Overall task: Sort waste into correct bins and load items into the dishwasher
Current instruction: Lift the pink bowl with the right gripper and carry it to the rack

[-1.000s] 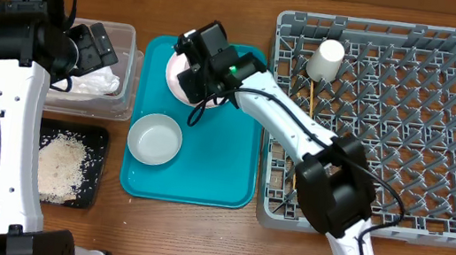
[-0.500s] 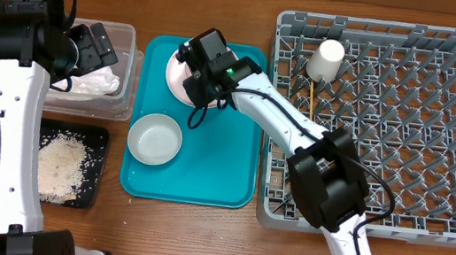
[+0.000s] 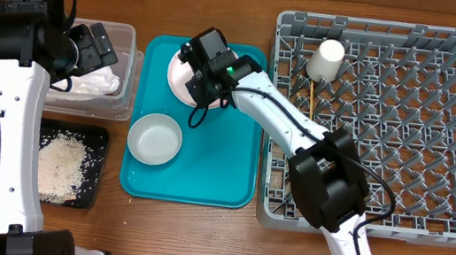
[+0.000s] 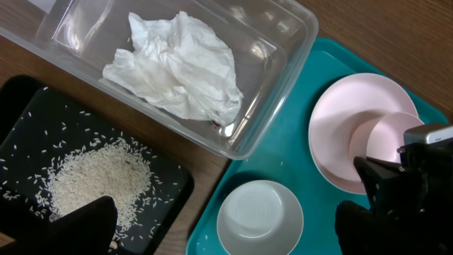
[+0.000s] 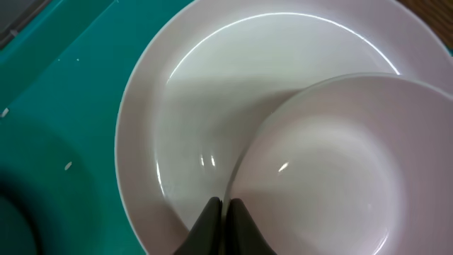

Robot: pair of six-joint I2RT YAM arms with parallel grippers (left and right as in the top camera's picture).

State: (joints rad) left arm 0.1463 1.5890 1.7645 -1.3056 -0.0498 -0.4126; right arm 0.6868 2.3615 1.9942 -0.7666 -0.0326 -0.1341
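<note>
My right gripper (image 5: 225, 212) (image 3: 201, 86) is shut on the near rim of a small pink bowl (image 5: 333, 170) (image 4: 393, 139). That bowl rests on the round pale pink plate (image 5: 191, 106) (image 3: 178, 74) at the back of the teal tray (image 3: 204, 173). A whitish bowl (image 3: 155, 139) (image 4: 259, 217) sits at the tray's front left. My left gripper (image 4: 226, 225) (image 3: 99, 47) hangs open above the clear tub (image 3: 128, 78), which holds the crumpled napkin (image 4: 177, 67). Rice (image 4: 99, 177) lies in the black tray (image 3: 99, 141). In the grey dish rack (image 3: 407, 126) stand a cream cup (image 3: 326, 59) and chopsticks (image 3: 311, 99).
A few stray rice grains (image 5: 69, 166) lie on the teal tray beside the plate. The rack fills the right half of the wooden table (image 3: 228, 2). The tub and black tray stand at the left, under the left arm.
My right gripper's fingers have closed onto the small pink bowl's rim after shifting slightly right over the plate. The left arm has not moved.
</note>
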